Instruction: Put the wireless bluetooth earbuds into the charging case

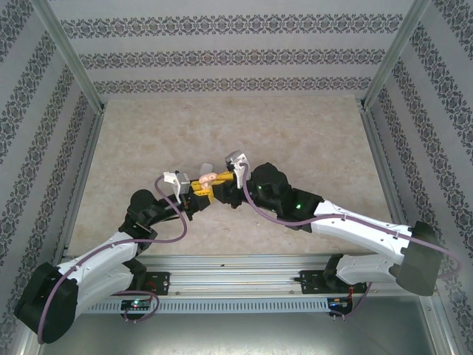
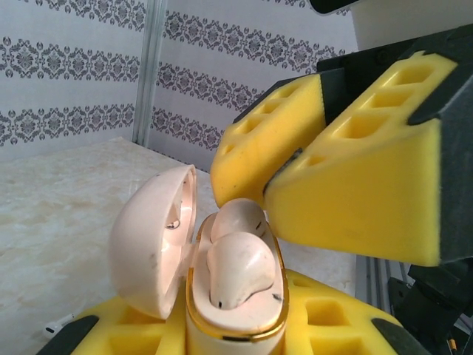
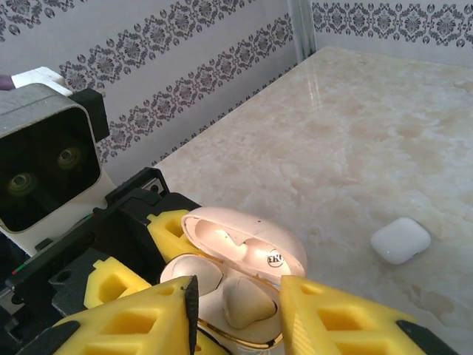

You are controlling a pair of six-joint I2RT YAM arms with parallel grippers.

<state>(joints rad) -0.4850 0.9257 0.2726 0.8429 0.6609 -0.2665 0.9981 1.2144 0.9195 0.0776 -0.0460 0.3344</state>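
My left gripper (image 2: 236,339) is shut on the base of a cream charging case (image 2: 238,319) with a gold rim, held upright above the table. Its hinged lid (image 2: 148,244) stands open to the left. Two cream earbuds sit in the wells, one near (image 2: 240,270) and one far (image 2: 236,220). My right gripper (image 3: 240,319) hovers over the case (image 3: 244,238), open, its yellow pads (image 3: 133,325) either side of an earbud (image 3: 249,299) without holding it. In the top view both grippers meet at the case (image 1: 210,177) mid-table.
A small closed white case (image 3: 400,239) lies on the marble table (image 3: 355,126) just beyond the grippers. A tiny white piece (image 2: 59,323) lies on the table at the lower left. Patterned walls and metal posts (image 2: 151,66) ring the workspace.
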